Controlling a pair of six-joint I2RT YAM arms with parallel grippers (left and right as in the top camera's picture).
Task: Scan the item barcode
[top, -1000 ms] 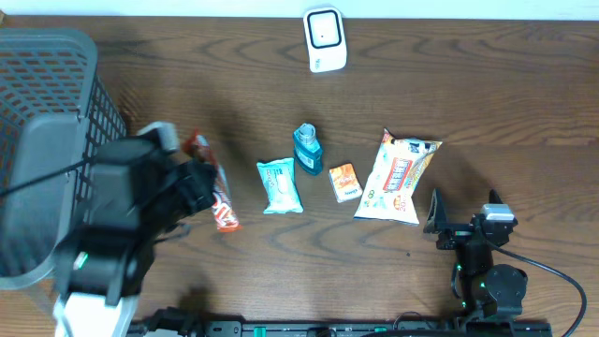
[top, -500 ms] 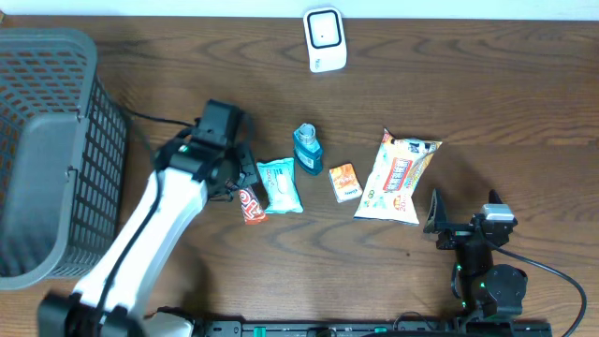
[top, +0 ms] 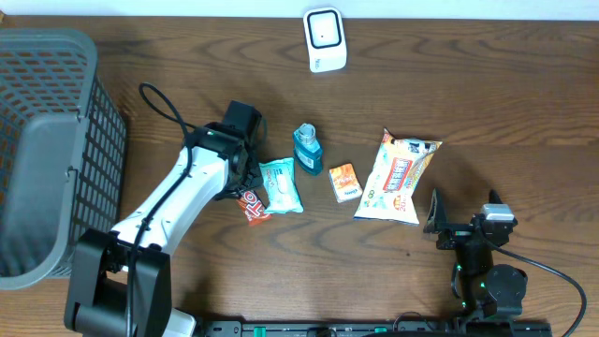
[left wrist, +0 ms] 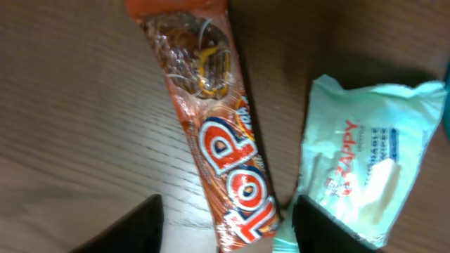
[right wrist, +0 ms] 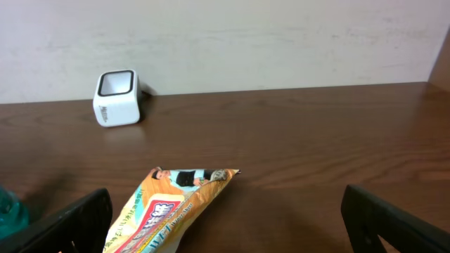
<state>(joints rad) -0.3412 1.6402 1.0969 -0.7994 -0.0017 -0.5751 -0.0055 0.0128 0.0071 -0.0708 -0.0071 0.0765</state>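
My left gripper (left wrist: 226, 204) hangs open astride the orange foil-wrapped chocolate bar (left wrist: 211, 126), not gripping it, and the right gripper (right wrist: 226, 193) sits wide open and idle. Looks like the put-down step to me. Next I leave the bar on the table and draw the left arm back.

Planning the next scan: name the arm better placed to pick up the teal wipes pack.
Left, probably. The left gripper hangs open right beside the wipes pack, over the candy bar; the right gripper sits farther off, beyond the chips bag.

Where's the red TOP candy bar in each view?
Overhead: candy bar left of centre.
Left wrist: mid-frame, lying diagonally.
Right wrist: not in it.
Landmark: teal wipes pack, on the bar's right in both overhead and left wrist.
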